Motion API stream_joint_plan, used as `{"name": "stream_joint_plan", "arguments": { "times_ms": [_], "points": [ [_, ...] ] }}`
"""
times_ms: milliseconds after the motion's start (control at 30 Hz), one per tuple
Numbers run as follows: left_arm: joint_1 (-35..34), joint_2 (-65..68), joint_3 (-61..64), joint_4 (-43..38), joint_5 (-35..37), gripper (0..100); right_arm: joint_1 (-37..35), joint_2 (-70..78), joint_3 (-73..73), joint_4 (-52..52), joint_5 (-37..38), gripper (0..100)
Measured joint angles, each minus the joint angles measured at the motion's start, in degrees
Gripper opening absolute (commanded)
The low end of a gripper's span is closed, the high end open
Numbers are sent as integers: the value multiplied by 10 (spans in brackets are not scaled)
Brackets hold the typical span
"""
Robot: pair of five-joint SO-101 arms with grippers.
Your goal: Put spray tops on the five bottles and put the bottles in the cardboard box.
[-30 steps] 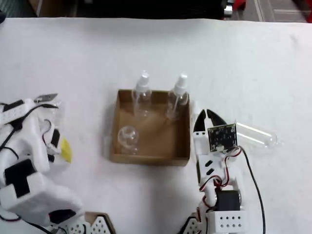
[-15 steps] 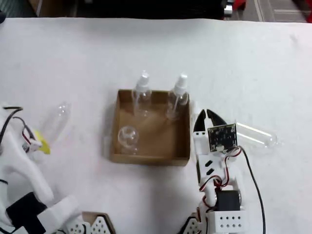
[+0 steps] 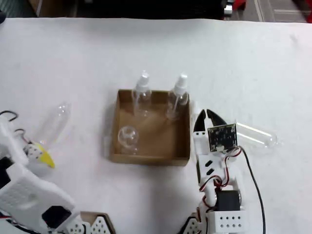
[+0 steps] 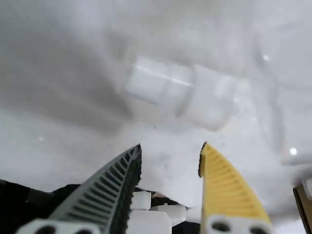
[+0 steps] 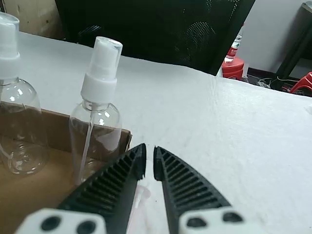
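The cardboard box (image 3: 148,156) sits mid-table. Two clear bottles with white spray tops (image 3: 142,95) (image 3: 178,96) stand along its far side, and a topless bottle (image 3: 127,137) stands at its near left. One topless bottle (image 3: 54,122) lies on the table left of the box, another (image 3: 257,134) to the right. My left gripper (image 4: 169,148) is open over the cloth, with a blurred white spray top (image 4: 180,90) just beyond its tips. Its yellow finger (image 3: 43,156) is at the near left. My right gripper (image 5: 149,156) is nearly shut and empty beside the box's right wall, near a capped bottle (image 5: 97,122).
A white cloth (image 3: 243,63) covers the table, with open room behind the box and at the far right. A black chair (image 5: 156,29) and red items (image 5: 233,68) stand beyond the far edge. Both arm bases stand along the near edge.
My left arm has drawn back toward the near left corner, uncovering the bottle that now lies alone left of the box. The right arm has not moved.
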Motion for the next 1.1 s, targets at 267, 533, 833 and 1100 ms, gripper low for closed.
{"name": "stream_joint_plan", "arguments": {
  "times_ms": [267,533,833,1100],
  "points": [
    [-76,2,-41,11,1,192,0,0,0,0,0,15],
    [-85,-48,-114,81,29,191,0,0,0,0,0,15],
    [-13,-115,21,-57,180,192,0,0,0,0,0,15],
    [18,-116,38,-111,223,192,0,0,0,4,0,15]
  ]
}}
